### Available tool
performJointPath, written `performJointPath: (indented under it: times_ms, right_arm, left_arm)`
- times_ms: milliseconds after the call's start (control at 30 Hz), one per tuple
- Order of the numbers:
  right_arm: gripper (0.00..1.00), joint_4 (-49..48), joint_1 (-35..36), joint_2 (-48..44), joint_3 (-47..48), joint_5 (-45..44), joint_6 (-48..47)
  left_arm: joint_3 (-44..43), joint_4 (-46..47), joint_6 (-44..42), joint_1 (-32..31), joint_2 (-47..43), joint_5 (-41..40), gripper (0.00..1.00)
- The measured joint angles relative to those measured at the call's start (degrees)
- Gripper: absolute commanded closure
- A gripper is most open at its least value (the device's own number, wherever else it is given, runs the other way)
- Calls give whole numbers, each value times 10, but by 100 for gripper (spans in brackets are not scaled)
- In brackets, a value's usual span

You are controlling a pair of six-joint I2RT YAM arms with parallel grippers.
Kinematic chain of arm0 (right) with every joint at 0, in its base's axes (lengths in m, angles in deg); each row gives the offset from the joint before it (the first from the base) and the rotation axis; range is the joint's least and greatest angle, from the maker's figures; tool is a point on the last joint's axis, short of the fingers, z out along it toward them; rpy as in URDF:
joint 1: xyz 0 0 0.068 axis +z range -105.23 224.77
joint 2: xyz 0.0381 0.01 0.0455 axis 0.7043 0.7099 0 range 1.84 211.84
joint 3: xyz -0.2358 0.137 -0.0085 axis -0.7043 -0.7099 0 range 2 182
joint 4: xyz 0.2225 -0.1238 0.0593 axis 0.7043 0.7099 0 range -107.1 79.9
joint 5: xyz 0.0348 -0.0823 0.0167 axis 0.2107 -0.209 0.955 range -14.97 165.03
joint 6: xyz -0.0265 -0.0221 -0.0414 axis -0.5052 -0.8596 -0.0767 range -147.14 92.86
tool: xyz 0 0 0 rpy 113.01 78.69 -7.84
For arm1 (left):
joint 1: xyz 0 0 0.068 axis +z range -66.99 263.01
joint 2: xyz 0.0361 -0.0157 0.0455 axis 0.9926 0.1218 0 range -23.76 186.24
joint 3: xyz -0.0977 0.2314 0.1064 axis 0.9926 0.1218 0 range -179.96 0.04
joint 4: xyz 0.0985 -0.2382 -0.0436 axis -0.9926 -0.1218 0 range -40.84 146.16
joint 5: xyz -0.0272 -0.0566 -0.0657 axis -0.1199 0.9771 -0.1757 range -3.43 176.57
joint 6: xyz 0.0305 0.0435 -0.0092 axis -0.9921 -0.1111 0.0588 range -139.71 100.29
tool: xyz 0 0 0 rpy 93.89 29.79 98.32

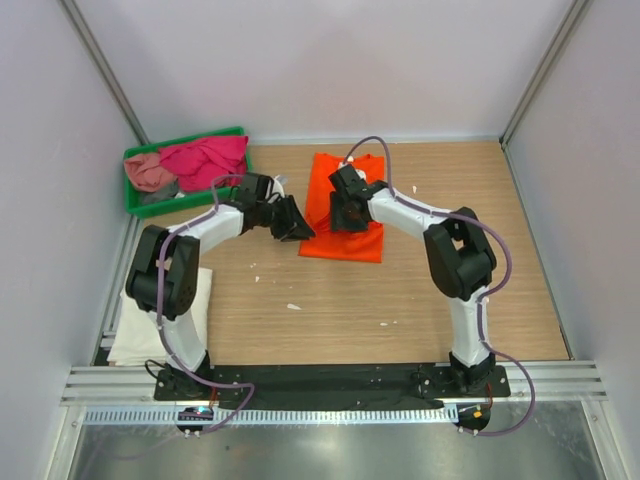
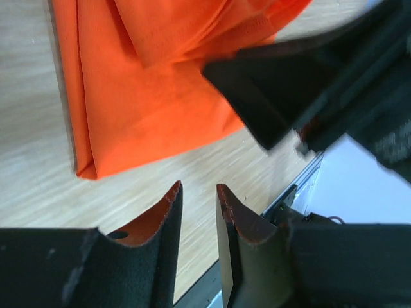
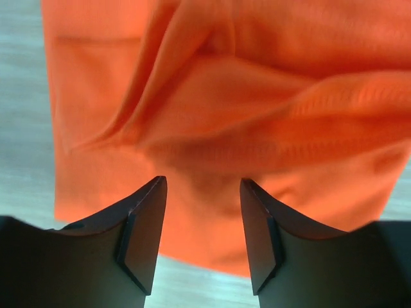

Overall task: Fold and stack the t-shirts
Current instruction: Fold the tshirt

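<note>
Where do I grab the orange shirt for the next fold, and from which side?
Pinch the orange t-shirt at its near-left corner, where the stacked layers end in a crisp edge flat on the table. Come in low from the left with the left gripper, open beside it. The rumpled middle would likely give only the top layer.

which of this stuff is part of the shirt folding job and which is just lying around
Part of the job:
- orange shirt
- white shirt
- magenta shirt
- pink shirt
- dark grey shirt

Just lying about:
- green tray, which only holds three shirts
- white scraps on the table
</note>
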Motion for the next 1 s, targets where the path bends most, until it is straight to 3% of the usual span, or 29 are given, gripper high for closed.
performJointPath:
  times_ms: [133, 400, 533, 633, 733, 867, 1000]
  right_arm:
    - [41, 9, -7, 63, 86, -29, -14]
    - [36, 38, -53, 171, 349, -47, -58]
    - [31, 60, -76, 154, 377, -28, -65]
    - [31, 69, -89, 91, 299, 13, -64]
    - [32, 64, -106, -14, 146, 75, -64]
    - [49, 44, -127, -135, -44, 163, -70]
    - [55, 19, -146, -190, -182, 225, -71]
  left_arm:
    - [25, -1, 0, 0, -35, -2, 71]
    - [35, -3, -4, 0, -48, -3, 56]
    - [-1, -12, -13, 0, -20, -1, 54]
    - [-41, -16, -24, 1, 17, -1, 55]
    - [-53, -31, -38, 2, 32, -6, 57]
    - [-54, -69, -69, 2, 33, -19, 59]
    - [-53, -91, -93, 3, 33, -27, 59]
